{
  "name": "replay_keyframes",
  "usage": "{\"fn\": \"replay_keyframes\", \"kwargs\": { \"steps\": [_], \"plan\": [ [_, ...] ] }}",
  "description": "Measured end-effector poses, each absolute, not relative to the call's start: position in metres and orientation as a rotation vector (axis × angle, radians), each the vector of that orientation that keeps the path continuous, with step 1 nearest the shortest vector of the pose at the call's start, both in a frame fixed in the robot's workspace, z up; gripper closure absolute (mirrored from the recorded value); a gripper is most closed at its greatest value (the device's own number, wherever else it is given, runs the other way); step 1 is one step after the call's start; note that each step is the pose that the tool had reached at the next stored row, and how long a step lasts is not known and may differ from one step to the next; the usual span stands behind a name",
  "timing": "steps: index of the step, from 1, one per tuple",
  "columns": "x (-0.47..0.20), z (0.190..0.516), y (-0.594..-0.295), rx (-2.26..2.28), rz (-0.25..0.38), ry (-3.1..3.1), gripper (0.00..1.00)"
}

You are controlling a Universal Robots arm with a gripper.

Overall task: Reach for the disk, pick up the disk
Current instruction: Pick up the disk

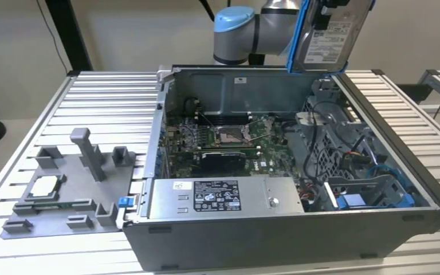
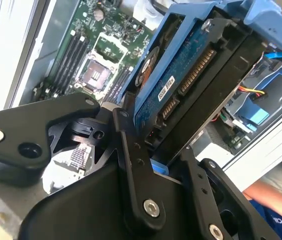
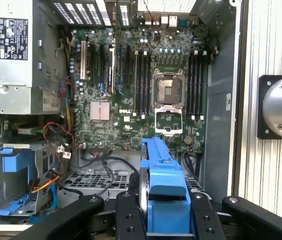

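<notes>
Disk [image 1: 329,35] up in air at top of exterior view, right of centre, above rear wall of open computer case [image 1: 281,229], label side toward camera, blue frame along its edge. Gripper [image 2: 168,150] pinching disk between black fingers [image 2: 131,165]; circuit-board underside and connectors visible in second wrist view. First wrist view: blue frame edge [image 3: 163,185] at bottom centre, motherboard [image 3: 145,85] behind it. Grey fixture [image 1: 67,189] at exterior view's left on slatted table [image 1: 105,103].

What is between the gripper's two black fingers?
The disk sits between the gripper's black fingers, shown in both wrist views. Its blue frame is clamped there, high above the open computer case.
</notes>
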State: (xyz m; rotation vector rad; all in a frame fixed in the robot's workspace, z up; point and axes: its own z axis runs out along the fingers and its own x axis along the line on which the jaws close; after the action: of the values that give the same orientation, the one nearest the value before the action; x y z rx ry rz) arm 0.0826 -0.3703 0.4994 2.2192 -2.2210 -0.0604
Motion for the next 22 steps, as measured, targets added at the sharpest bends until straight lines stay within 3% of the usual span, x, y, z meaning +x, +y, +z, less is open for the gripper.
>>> {"fn": "replay_keyframes", "kwargs": {
  "steps": [22],
  "plan": [
    [0.097, 0.498, -0.392, 2.180, -0.061, -2.260, 1.00]
  ]
}}
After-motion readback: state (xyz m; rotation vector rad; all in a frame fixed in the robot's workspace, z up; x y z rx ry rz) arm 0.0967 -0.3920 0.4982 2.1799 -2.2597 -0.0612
